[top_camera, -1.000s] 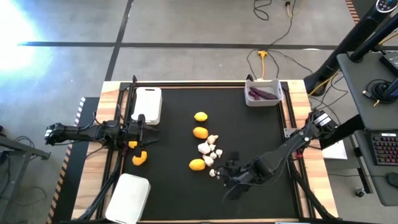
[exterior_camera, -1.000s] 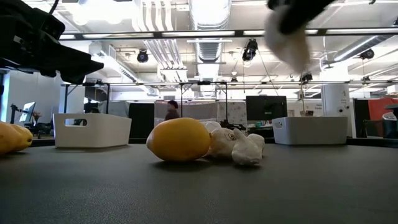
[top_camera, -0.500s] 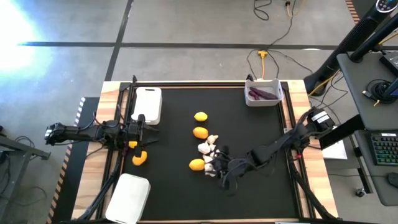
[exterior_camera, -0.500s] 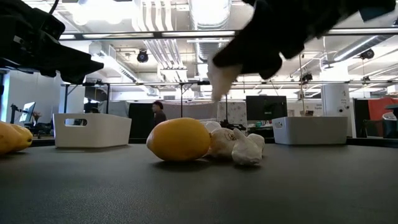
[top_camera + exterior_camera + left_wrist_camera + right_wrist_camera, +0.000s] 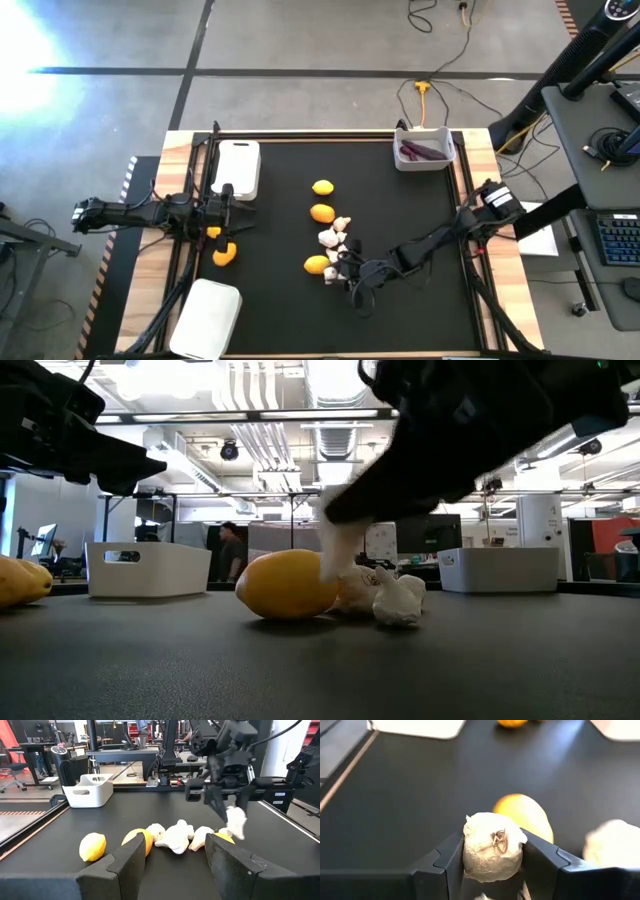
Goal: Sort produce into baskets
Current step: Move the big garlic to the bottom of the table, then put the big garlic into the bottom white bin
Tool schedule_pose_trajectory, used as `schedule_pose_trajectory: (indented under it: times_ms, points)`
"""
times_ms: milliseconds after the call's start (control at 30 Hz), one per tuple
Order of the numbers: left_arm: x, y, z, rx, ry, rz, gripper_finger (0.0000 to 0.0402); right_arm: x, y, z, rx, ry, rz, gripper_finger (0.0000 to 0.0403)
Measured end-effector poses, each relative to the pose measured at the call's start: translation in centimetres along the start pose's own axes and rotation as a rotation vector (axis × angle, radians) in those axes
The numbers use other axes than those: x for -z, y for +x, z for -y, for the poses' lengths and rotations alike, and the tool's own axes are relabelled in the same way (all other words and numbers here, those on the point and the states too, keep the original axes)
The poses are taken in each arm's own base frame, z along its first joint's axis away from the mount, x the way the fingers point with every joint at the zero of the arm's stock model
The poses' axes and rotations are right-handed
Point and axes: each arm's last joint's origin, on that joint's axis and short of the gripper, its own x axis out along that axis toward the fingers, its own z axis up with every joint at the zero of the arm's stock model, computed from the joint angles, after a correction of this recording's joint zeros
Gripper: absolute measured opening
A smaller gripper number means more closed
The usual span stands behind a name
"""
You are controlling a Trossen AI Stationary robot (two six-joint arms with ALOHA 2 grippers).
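My right gripper (image 5: pixel 340 270) hangs low over the middle of the table, shut on a whitish lumpy piece (image 5: pixel 492 851). Just under it are a lemon (image 5: pixel 316 264) and a pile of whitish pieces (image 5: pixel 335 238). Two more lemons (image 5: pixel 322 199) lie farther back. My left gripper (image 5: pixel 232 205) waits open and level at the table's left edge, with two lemons (image 5: pixel 224 254) beside it. White baskets stand at the far left (image 5: pixel 237 167), near left (image 5: pixel 208 315) and far right (image 5: pixel 424 150). The far right basket holds dark purple pieces (image 5: pixel 420 151). My right gripper pinches the whitish piece by its two opposite sides (image 5: pixel 466 854) between its two fingers. The fingers come from the table's right side, slanting downward. The piece (image 5: pixel 340 545) hangs clear of the table, just above and beside the nearest lemon (image 5: pixel 290 585).
The black mat has free room near the front edge and on the right half. A wooden frame (image 5: pixel 480 160) borders the table. Beyond the far edge, the low view shows a person (image 5: pixel 230 550) in the room.
My right gripper has come down and toward the table's left with the whitish piece, tipping nearer to level. The piece, which was high above the table, now hangs just over the lemon next to the pile.
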Motion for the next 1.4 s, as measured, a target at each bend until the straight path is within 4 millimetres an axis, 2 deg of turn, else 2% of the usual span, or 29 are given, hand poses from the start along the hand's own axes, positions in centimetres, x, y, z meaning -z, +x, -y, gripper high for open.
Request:
schedule_pose_trajectory:
  times_ms: [167,467,733,900,1000,1067,1233,1400]
  points:
    - [0.0,0.0,0.0,0.0,0.0,-0.002,0.019,-1.1,0.9,-1.2,-0.022,-0.036,0.033,0.0161]
    - [0.0,0.0,0.0,0.0,0.001,-0.005,0.019,-0.3,3.4,-2.4,-0.015,-0.085,-0.021,0.0167]
    - [0.0,0.0,0.0,0.0,0.0,-0.002,0.019,-1.3,5.6,-3.2,-0.013,-0.108,0.0,0.019]
    - [-1.0,0.0,-0.1,-0.013,-0.202,0.108,0.019,-1.0,5.9,-3.3,-0.008,-0.144,-0.031,0.022]
    - [-2.3,-0.2,-0.2,-0.019,-0.291,0.247,0.019,-1.1,5.6,-3.2,-0.008,-0.175,-0.036,0.0241]
    - [-2.9,-0.3,-0.2,-0.005,-0.32,0.306,0.019,-2.1,4.7,-3.4,-0.016,-0.226,-0.023,0.0254]
    - [-3.2,-0.2,0.2,0.114,-0.38,0.329,0.019,-5.9,1.3,-3.3,-0.028,-0.333,0.026,0.0272]
    - [-4.6,-0.2,0.8,0.232,-0.354,0.479,0.019,-8.6,-2.0,-2.4,-0.019,-0.365,0.076,0.0273]
